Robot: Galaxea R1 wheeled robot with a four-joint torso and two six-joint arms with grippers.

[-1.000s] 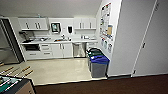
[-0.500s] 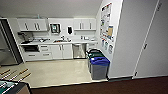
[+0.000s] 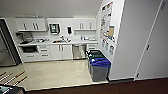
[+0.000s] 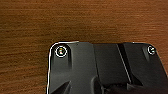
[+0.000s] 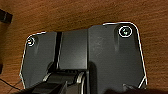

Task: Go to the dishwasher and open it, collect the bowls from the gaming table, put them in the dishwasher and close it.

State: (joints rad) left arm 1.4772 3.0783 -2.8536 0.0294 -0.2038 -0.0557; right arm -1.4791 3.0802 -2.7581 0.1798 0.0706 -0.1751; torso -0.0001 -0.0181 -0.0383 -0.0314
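Claw state cannot be told at either wrist (brown floor (image 4: pixel 75 22) beneath); dishwasher (image 3: pixel 79 51) stands shut.

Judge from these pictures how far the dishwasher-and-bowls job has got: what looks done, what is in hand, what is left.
Nothing looks done yet: the dishwasher under the counter has its steel door shut, seen from across the kitchenette floor. In hand is apparently only the approach, with two bins standing near the wall to its right. Opening it, collecting bowls, loading and closing all remain.
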